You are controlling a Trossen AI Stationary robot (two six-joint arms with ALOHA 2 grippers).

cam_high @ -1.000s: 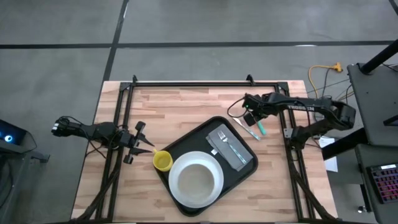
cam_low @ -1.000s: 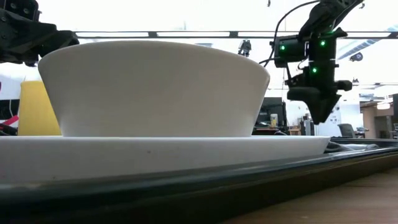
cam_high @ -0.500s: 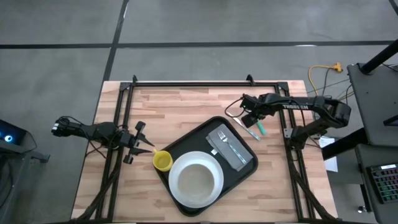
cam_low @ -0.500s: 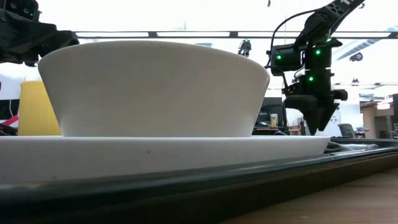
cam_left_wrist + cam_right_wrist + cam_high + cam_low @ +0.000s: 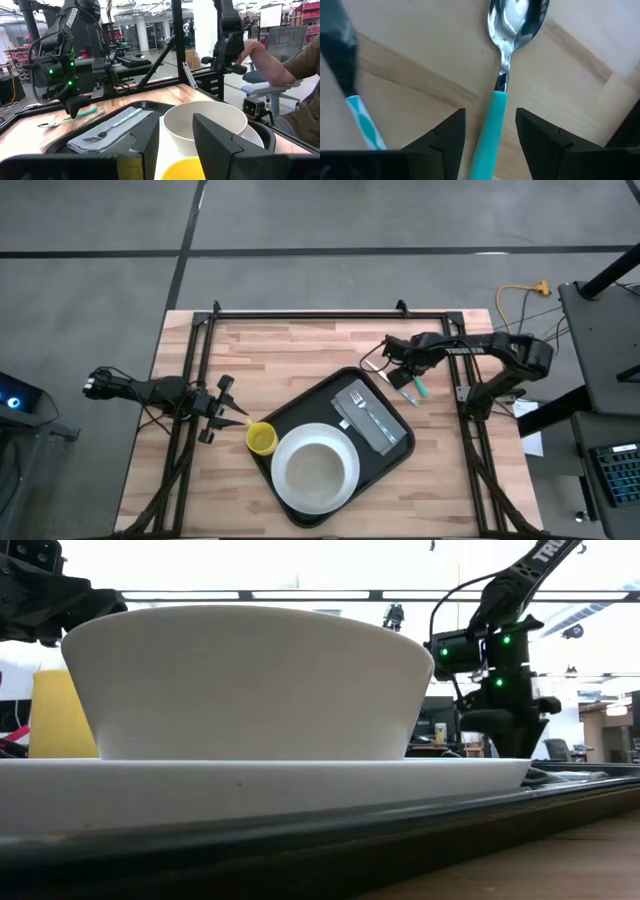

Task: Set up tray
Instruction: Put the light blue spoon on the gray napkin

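Note:
The black tray (image 5: 392,452) lies mid-table. On it are a white plate (image 5: 285,490) with a white bowl (image 5: 316,467) and a grey napkin (image 5: 385,432) bearing a fork (image 5: 362,406). A teal-handled spoon (image 5: 496,112) lies flat on the wood just right of the tray. My right gripper (image 5: 398,372) points down over it, open, one finger on each side of the handle with a gap on both sides. My left gripper (image 5: 237,416) waits at the table's left side, level and open, with a yellow cup (image 5: 262,439) just in front of it.
A second teal-patterned utensil (image 5: 364,127) lies on the wood beside the spoon. A black metal frame (image 5: 300,313) runs along the table's far edge and sides. Beyond the table a seated person's arm (image 5: 267,62) shows. Bare wood lies at the far left.
My right gripper has come down toward the spoon and drifted slightly toward the tray; in the low view its fingertips have sunk behind the plate's rim. The spoon, tray and dishes have stayed where they were.

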